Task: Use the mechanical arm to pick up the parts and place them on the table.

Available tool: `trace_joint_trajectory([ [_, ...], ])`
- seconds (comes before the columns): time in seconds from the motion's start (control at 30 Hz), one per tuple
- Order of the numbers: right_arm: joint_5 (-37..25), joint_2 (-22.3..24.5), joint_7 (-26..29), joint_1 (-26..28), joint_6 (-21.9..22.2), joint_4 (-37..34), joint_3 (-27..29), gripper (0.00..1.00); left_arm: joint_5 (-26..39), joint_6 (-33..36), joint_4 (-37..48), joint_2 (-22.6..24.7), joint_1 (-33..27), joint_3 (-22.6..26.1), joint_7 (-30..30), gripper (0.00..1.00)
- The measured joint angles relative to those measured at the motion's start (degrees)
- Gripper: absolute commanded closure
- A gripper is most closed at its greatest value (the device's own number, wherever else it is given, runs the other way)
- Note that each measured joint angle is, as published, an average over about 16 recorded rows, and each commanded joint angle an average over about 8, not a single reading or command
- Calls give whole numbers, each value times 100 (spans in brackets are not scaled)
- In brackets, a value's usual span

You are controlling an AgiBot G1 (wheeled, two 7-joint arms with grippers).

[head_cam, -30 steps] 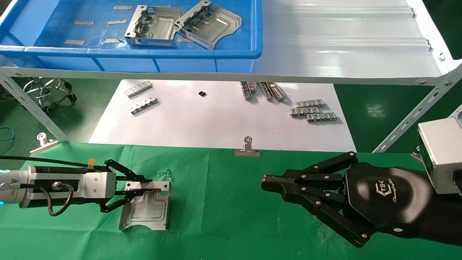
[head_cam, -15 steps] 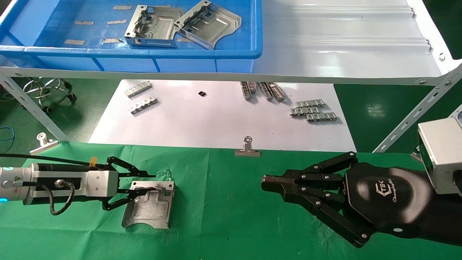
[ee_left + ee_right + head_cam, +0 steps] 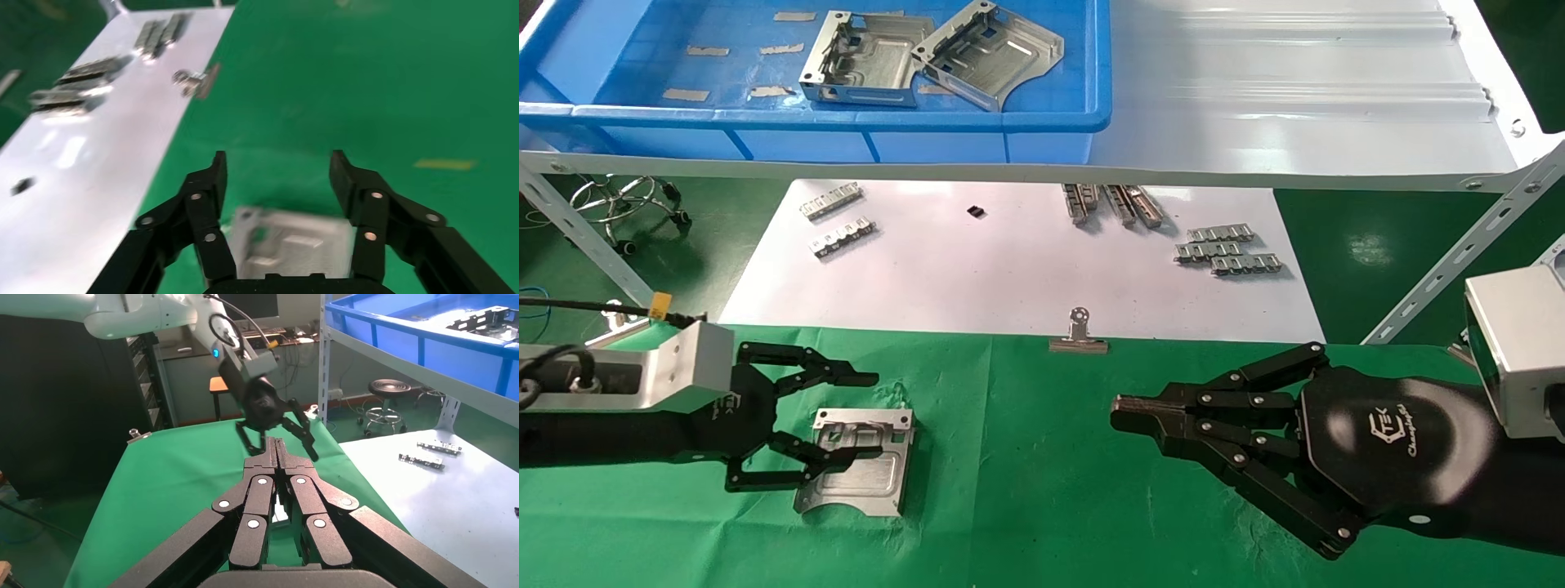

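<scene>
One silver bracket part [image 3: 858,465] lies flat on the green-cloth table [image 3: 1026,490], at the left. My left gripper [image 3: 869,414] is open just above it, one finger past its far rim and one over its middle, holding nothing. In the left wrist view the part [image 3: 294,242] sits below and between the spread fingers of the left gripper [image 3: 278,162]. Two more parts [image 3: 866,57] [image 3: 989,53] lie in the blue bin [image 3: 846,120]. My right gripper [image 3: 1120,408] is shut and empty above the cloth at the right, and it also shows in the right wrist view [image 3: 276,444].
The blue bin stands on a pale grey shelf [image 3: 1295,98] at the back. Below it a white sheet [image 3: 1009,269] holds small ribbed strips [image 3: 1226,249] [image 3: 838,220]. A binder clip [image 3: 1079,335] grips the cloth's far edge. Slanted shelf legs [image 3: 1451,253] stand at both sides.
My left gripper carried the part slightly right, then opened and let it go. Its wrist has turned and risen. The part now rests on the cloth. The right arm has not moved.
</scene>
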Motion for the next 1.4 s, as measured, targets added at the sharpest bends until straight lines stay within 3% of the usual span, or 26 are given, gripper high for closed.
trace_joint_trajectory([
  [0.13,0,0,0,0,0,0,0,3,-165,114,-163,-49,87,-135,-323,0],
  [0.17,0,0,0,0,0,0,0,0,-198,120,-208,-60,122,-175,-370,0],
  [1.4,0,0,0,0,0,0,0,0,-1366,70,-2415,-505,1715,-1867,-2143,0],
])
